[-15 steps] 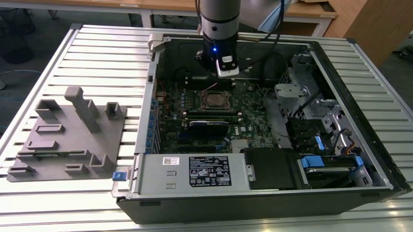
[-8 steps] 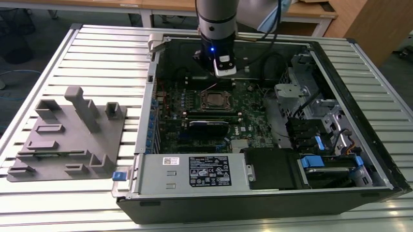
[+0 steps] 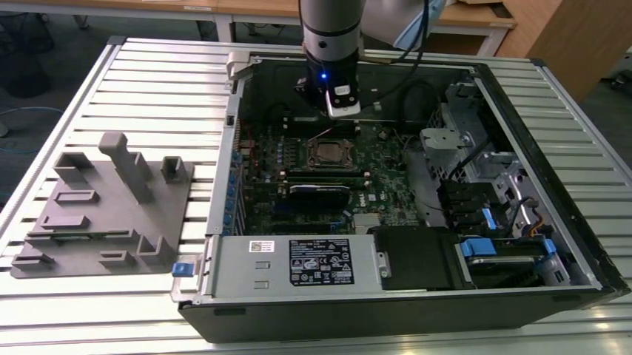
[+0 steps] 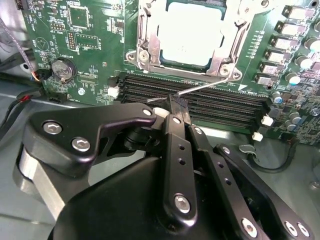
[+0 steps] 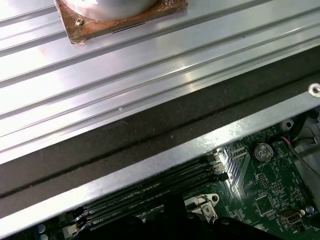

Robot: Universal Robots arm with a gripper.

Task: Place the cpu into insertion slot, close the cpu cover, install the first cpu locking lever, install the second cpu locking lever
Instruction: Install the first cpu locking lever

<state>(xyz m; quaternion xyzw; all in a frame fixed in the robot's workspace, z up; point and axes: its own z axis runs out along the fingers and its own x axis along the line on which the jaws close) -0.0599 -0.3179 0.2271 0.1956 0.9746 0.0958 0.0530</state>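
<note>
The cpu [image 4: 192, 32] lies flat in the insertion slot [image 3: 329, 153], its pale silver top showing. The cpu cover [image 4: 149, 35], a silvery frame, lies down around it. A thin metal cpu locking lever [image 4: 210, 87] slants across the board's memory slots just beside the socket. In the second wrist view my gripper [image 4: 178, 102] has its black fingers closed together on that lever's end. In the exterior view the gripper [image 3: 341, 112] hangs just behind the socket, inside the open computer case.
Long black memory slots [image 4: 215, 102] run beside the socket, with a coin battery [image 4: 63, 69] nearby. A black card [image 3: 318, 194] and the power supply [image 3: 296, 262] sit nearer the case front. Drive bays [image 3: 493, 222] fill the exterior view's right. A grey fixture [image 3: 99, 207] stands on the slatted table.
</note>
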